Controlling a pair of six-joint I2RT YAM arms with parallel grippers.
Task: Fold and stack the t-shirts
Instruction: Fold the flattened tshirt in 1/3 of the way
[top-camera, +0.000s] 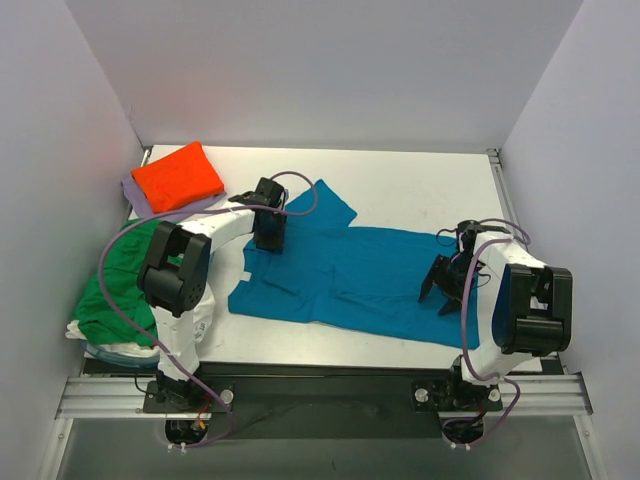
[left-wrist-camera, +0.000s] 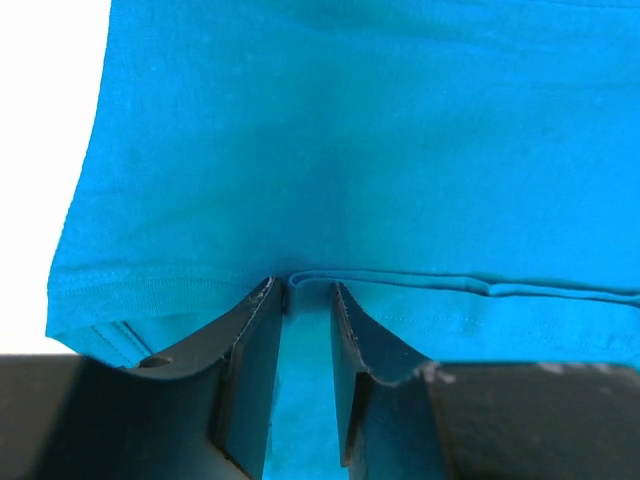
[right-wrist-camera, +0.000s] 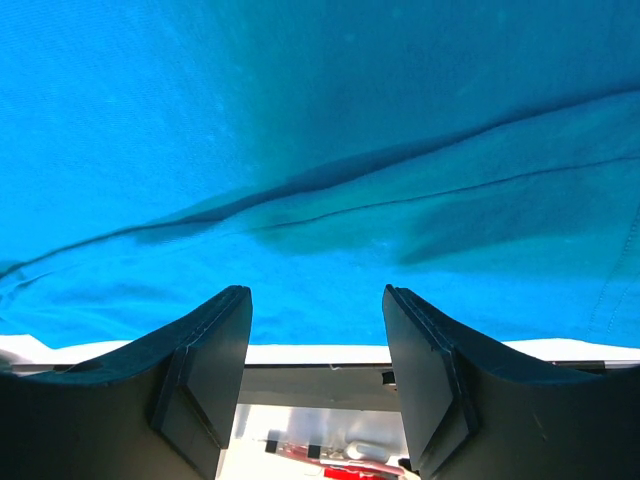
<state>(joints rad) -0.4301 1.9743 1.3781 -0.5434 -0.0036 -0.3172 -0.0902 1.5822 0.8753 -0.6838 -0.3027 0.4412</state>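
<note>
Top external view: the teal-blue t-shirt lies spread flat across the middle of the white bench, one sleeve pointing toward the far side. The left jaws are down on the shirt's left end, near that sleeve. The right jaws are over its right end, near the front edge of the bench. At the far left corner a folded orange t-shirt rests on a lavender t-shirt. Nearer, at the left edge, a green t-shirt lies bunched over a white t-shirt.

Left wrist view: the left jaws stand with a narrow gap between them, released, their tips right at a stitched hem of the teal-blue t-shirt. A folded edge of the cloth runs off to the right from the tips. Flat cloth shows through the gap. Bare bench shows at the left.

Right wrist view: the right jaws are wide apart with nothing between them, released. The teal-blue t-shirt fills the view beyond them, with a long crease slanting across it. A strip of bench edge shows between the jaws.
</note>
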